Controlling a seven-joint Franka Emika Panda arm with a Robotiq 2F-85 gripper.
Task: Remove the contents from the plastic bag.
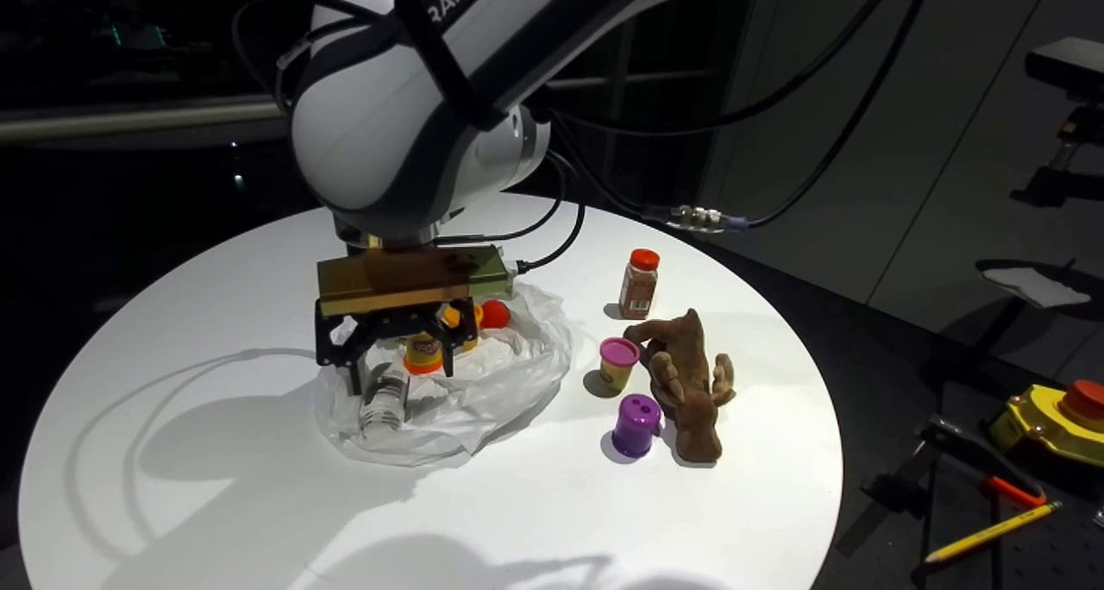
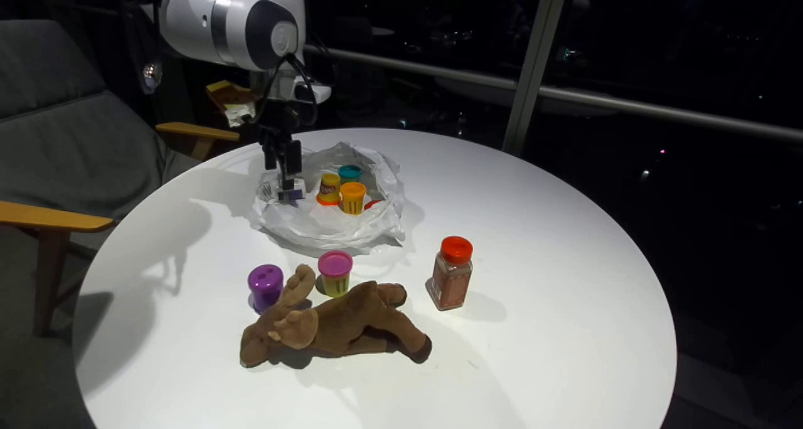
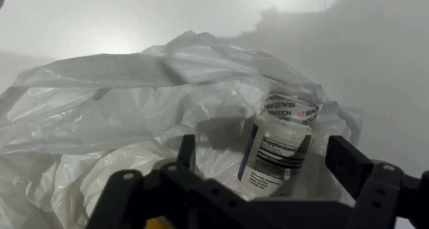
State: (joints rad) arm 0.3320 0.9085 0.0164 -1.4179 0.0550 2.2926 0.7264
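The crumpled white plastic bag (image 1: 526,392) lies open on the table; it also shows in an exterior view (image 2: 313,231) and the wrist view (image 3: 117,118). A white supplement bottle (image 3: 274,148) with a purple label edge lies tilted at the bag's side, also visible in both exterior views (image 1: 384,404) (image 2: 293,190). A yellow tub (image 2: 329,189), an orange tub (image 2: 352,198), a teal-lidded tub (image 2: 349,173) and a red item (image 1: 494,314) are in the bag. My gripper (image 1: 401,374) is open, fingers on either side of the bottle, with gaps in the wrist view (image 3: 263,148).
Outside the bag on the round white table (image 1: 216,530) are a pink-lidded tub (image 1: 617,364), a purple tub (image 1: 637,426), a brown plush moose (image 1: 690,383) and a red-capped jar (image 1: 639,285). A chair (image 2: 56,128) stands beside the table.
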